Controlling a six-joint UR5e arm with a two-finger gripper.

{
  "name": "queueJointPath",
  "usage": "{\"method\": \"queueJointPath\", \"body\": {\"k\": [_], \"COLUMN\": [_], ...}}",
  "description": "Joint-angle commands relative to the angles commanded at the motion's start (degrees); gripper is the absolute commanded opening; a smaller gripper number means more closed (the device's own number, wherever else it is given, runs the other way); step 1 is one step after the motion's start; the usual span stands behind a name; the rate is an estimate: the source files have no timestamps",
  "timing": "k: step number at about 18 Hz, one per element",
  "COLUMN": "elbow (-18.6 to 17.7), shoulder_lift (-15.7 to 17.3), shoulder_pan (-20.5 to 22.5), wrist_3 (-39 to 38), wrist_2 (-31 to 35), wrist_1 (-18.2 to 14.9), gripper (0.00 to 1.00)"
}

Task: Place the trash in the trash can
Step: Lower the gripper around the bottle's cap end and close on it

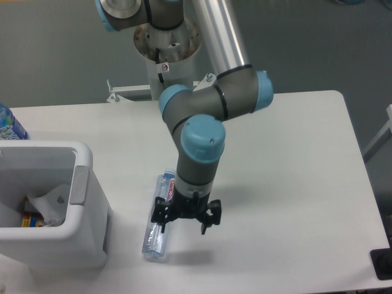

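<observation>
The arm reaches down from above with its claw (184, 218) spread wide, pinching nothing. One fingertip sits over the near half of the crushed bottle (158, 220); whether it touches the plastic cannot be told from this angle. The other finger hangs over bare tabletop (288, 184) to the right of the bottle.

The bottle lies flat on the tabletop, lengthwise toward the camera, just right of the bin (58, 214) but apart from it. Its pink-purple label shows near the far end; the claw and wrist cover part of its middle, and the cap is too small to make out clearly.

The white bin stands at the left edge and is cut off by the frame on its left side. Inside it lies the crumpled wrapper (50, 205), with a dark, yellow-edged item (29, 218) partly hidden beneath it; its nature cannot be determined.

A second bottle (8, 124) with a blue-and-white label shows only partly at the far left edge, behind the bin.
</observation>
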Motion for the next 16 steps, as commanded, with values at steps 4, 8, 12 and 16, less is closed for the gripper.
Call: {"method": "queueJointPath", "body": {"k": [4,8,12,16], "elbow": [0.00,0.18,0.26,0.97], "shoulder_lift": [-1.76,-3.78,-4.48,-6.59], "shoulder_pan": [-2.03,-3.34,-4.66,-4.84], "wrist_3": [-0.35,-0.35,-0.35,-0.35], "wrist_2": [0.35,0.70,2.81,4.04], "wrist_1": [0.00,1.05,1.41,2.37], "gripper": [1.00,1.00,1.00,1.00]}}
